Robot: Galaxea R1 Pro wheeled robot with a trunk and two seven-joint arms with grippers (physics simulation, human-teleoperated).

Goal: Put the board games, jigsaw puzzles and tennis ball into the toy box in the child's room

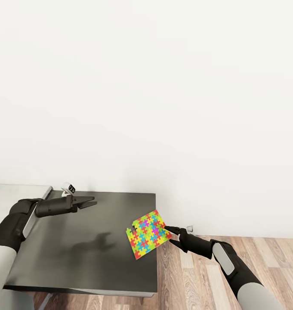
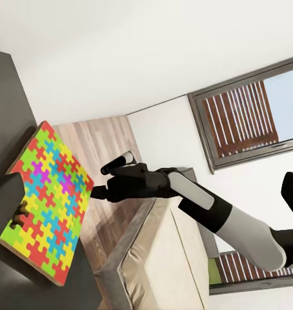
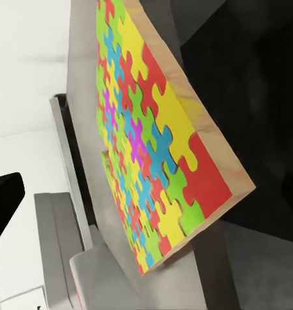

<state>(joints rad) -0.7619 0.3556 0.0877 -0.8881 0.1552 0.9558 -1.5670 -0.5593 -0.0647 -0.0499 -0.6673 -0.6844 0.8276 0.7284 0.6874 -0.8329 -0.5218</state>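
One jigsaw puzzle [image 1: 147, 234] [image 2: 44, 200] [image 3: 153, 139], a flat box of bright interlocking pieces, rests tilted on the right edge of the table's dark-grey cabinet section [image 1: 77, 249], with one corner past the edge. My right gripper [image 1: 171, 235] [image 2: 100, 181] is open, with a fingertip on either side of that overhanging corner. I cannot tell whether they touch it. My left gripper [image 1: 90, 201] hovers open above the cabinet's far left, apart from the puzzle. The toy box, board games and tennis ball are out of view.
The pale speckled table top [image 1: 13, 193] joins the cabinet at the left. A white wall stands close behind. Wood-plank floor [image 1: 198, 267] lies to the right of the cabinet. The beige bed [image 2: 153, 265] and a dark-framed window [image 2: 250, 110] lie beyond my right arm.
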